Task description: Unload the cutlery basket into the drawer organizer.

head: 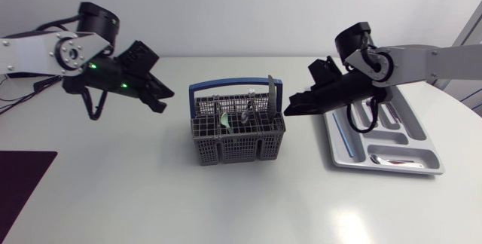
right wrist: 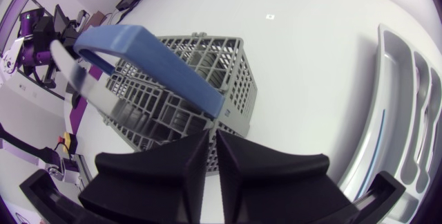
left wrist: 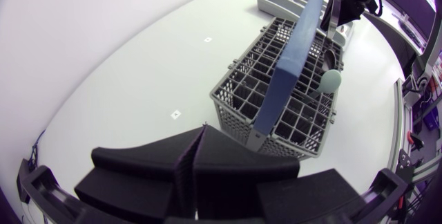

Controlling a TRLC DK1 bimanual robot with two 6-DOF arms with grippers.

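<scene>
While weighing up progress, judging the job as well under way. Seeing the basket (head: 237, 140) sitting at mid-table between the two arms and carrying several pieces: a flat grey blade (head: 269, 97) standing upright beside the blue handle (head: 233, 86), a pale green spoon (left wrist: 331, 80) leaning in a nearby cell, and one dark metal spoon standing by itself.

Finding only one silvery piece (head: 395, 160) lying in the near compartment of the tray (head: 410, 131), which is resting to the right of the basket, near but apart. Seeing a thin light-blue stick in one long compartment, the others partly hidden by the right arm — with the basket's few pieces still waiting to be moved.

Noting the basket as grey plastic, an open square grid divided into cells, sitting level, with the arched handle raised over its middle.

Seeing the left gripper (head: 160, 101) hovering off the basket's left side, fingers pressed together on nothing. Seeing the right gripper (head: 291, 108) hanging just beside the basket's right rim — fingers closed to a sliver, likewise gripping nothing.
</scene>
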